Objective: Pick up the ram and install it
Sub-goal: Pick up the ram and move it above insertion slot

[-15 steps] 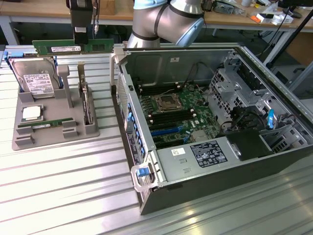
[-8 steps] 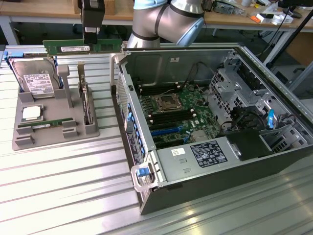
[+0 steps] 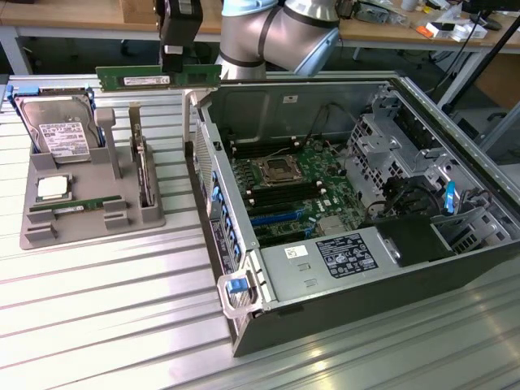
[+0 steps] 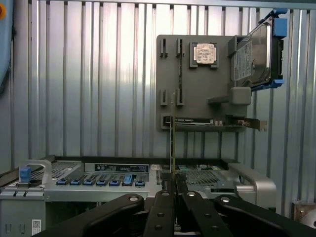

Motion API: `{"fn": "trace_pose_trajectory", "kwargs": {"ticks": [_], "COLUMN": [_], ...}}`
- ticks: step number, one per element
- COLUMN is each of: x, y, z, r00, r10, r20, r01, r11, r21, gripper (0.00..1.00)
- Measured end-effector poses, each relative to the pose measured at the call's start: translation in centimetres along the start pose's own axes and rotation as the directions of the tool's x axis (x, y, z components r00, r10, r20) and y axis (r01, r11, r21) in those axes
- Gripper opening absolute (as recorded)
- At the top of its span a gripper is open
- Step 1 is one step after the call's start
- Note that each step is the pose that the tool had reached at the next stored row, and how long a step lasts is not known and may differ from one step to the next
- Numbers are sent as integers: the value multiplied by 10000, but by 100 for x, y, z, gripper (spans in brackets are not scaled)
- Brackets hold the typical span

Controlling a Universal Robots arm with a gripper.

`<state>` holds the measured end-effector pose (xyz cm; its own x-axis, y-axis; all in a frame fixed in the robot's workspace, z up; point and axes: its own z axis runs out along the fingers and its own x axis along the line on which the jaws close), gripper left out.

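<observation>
In the tray [image 3: 91, 225]: drive [image 3: 61, 134], processor [image 3: 53, 188]; pincer [image 3: 172, 68] grips ram [image 3: 134, 79].

The table [image 3: 106, 309] is a ribbed surface of silvery metal profiles whose grooves run across the exterior view. Two things stand directly on it. A grey moulded holder tray [image 3: 36, 236] sits at about nine o'clock in that view. An open computer case [image 3: 341, 325] lies on its side, filling the middle and reaching out to three o'clock. The two are just beside each other, apart by a narrow strip of bare table. In the wrist view the table [image 4: 98, 74] carries the tray [image 4: 197, 94] beyond the case [image 4: 64, 195].
</observation>
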<state>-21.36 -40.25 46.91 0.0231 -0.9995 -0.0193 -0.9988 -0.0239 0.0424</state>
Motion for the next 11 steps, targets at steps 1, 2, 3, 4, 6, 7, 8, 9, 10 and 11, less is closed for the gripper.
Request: {"fn": "trace_pose_trajectory", "kwargs": {"ticks": [1,2,3,4,6,7,8,9,10,11], "x": [0,1,2,3,4,5,6,7,8,8], "y": [-24,-45,-73,-124,-190,-225,-257,-299,-333,-359], "z": [-1,-2,-3,-5,-8,-9,-11,-13,-14,-15], "r00": [10000,10000,10000,10000,10000,10000,10000,10000,10000,10000], "r10": [0,-1,0,0,0,0,0,0,0,0], "r20": [0,-1,-1,-1,0,0,-1,0,0,-1], "r01": [0,1,0,0,0,0,0,0,0,0], "r11": [10000,10000,10000,10000,10000,10000,10000,10000,10000,10000], "r21": [0,0,-1,-1,0,0,0,0,0,0], "gripper": [12,12,12,12,12,12,12,12,12,12]}}
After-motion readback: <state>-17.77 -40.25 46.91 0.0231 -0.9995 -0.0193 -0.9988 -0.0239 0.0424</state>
